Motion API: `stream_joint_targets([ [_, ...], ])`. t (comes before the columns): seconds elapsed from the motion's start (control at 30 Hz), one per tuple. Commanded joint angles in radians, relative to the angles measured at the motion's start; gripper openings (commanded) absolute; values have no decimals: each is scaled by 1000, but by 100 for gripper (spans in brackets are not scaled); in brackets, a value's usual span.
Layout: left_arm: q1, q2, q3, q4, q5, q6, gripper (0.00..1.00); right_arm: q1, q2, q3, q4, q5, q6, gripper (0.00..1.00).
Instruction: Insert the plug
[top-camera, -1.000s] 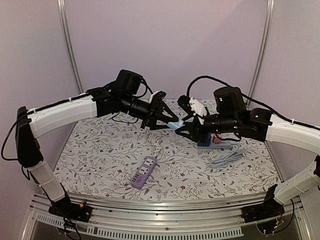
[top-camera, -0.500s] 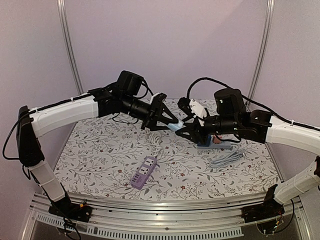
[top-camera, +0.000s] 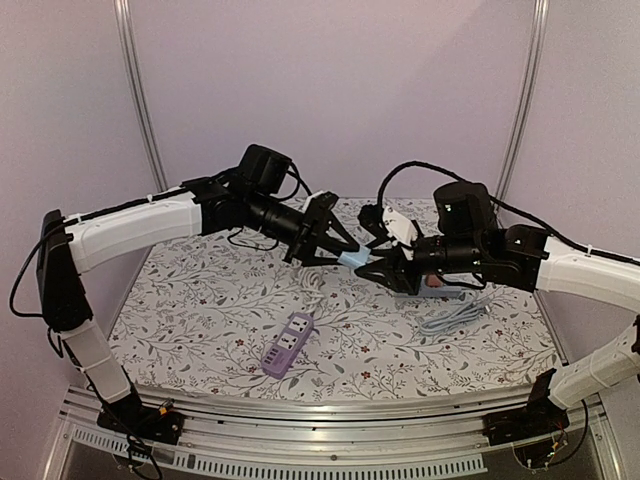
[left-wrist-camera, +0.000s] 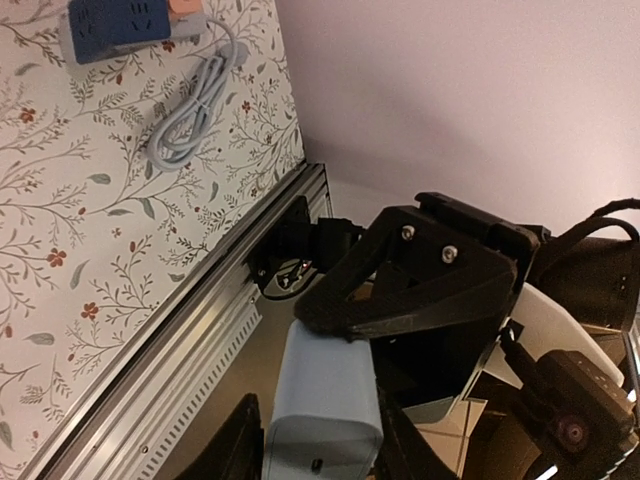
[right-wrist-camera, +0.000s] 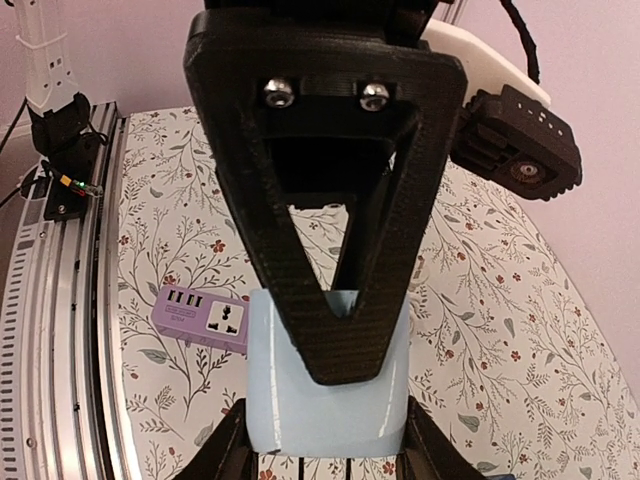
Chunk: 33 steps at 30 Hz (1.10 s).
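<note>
The left end effector (top-camera: 340, 248), part open around the light blue plug (top-camera: 352, 259), has pressed in to meet the right end effector (top-camera: 373, 266), clamped on it, aloft beyond the purple power strip (top-camera: 287, 343), likely a handover, with insertion yet to begin.

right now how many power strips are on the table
2: a purple power strip front middle, a blue power strip back right, partly behind the right arm. Others may be hidden.
</note>
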Motion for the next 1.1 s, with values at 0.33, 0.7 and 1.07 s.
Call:
stream_joint_targets([
  [0.33,-29,48,56,-15,23,6,29,11,-14,-22,22,10,1,0],
  [0.7,-29,37,57,-15,10,3,43,11,-32,-54,28,38,38,0],
  [1.07,-43,59,80,-15,5,-2,0,10,-54,-66,21,67,52,4],
])
